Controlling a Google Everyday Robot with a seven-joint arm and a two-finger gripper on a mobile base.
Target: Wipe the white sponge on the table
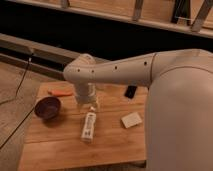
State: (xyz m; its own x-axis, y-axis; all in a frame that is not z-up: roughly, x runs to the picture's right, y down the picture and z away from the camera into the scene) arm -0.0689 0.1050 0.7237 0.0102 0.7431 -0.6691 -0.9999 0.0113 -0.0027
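Camera view: gripper point(89, 102) at frame centre, jaws spread, empty, just above white tube bottle point(89, 126). White sponge point(132, 120) lies right of centre on table point(55, 145), untouched. Step: approach. Next, likely: shift right, descend, pinch sponge.

Pincer point(87, 101) blurred at the white tube's point(88, 127) far end, table's point(55, 147) right side hidden behind the arm point(175, 100).

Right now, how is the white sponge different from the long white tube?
The white sponge is short, flat and blocky; the white tube is long and narrow. The sponge lies apart from the tool; the tube's top end is near it. Both are white and lie on the table.
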